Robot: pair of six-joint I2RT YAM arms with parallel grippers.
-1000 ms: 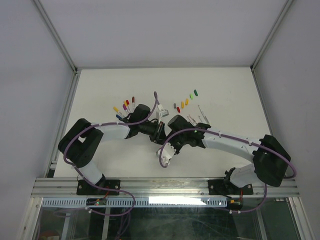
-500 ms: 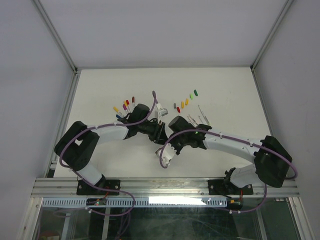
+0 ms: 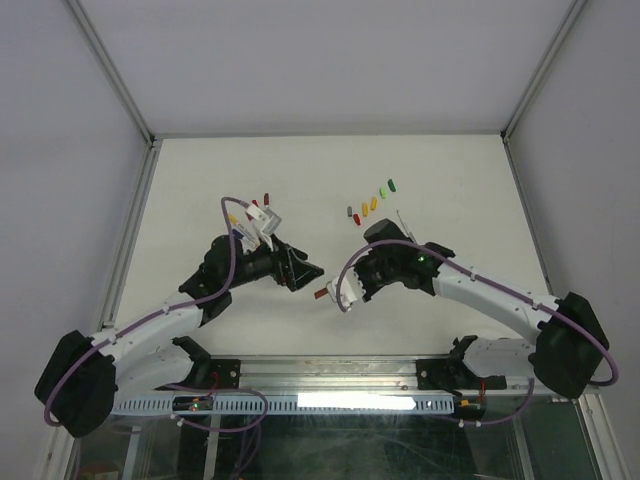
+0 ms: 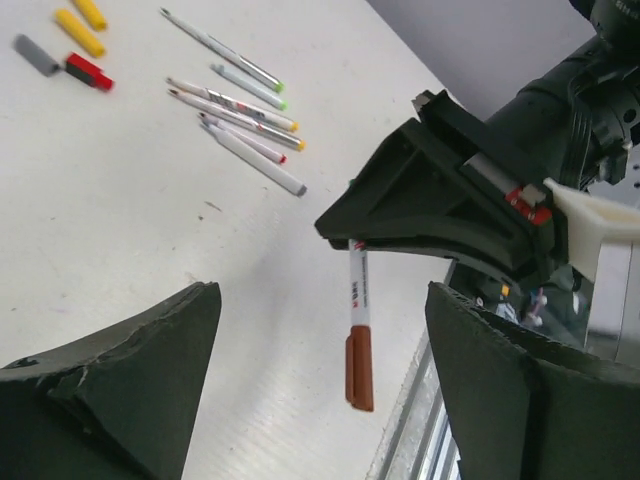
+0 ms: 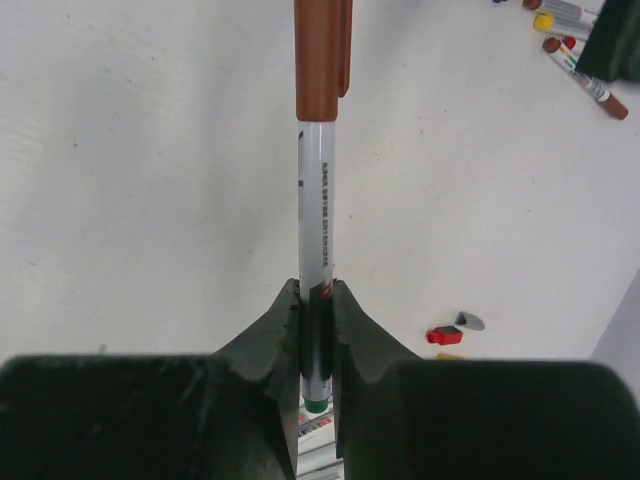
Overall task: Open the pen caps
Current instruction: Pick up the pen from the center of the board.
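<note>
White tabletop (image 3: 450,170) lay beneath both arms. The right gripper (image 5: 316,300) was clamped on the barrel of a pen (image 5: 317,200), presenting its brown cap (image 5: 322,60) outward with the cap not yet removed. The left gripper (image 4: 318,310) faced that cap with jaws spread wide and touching nothing, probably positioned to pull it. Loose caps (image 3: 372,204) lay beyond the pen.

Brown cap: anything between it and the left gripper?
Nothing visible. The right gripper clamps the pen by its barrel, brown cap sticking out free; the left gripper is open and faces it across bare table.
</note>
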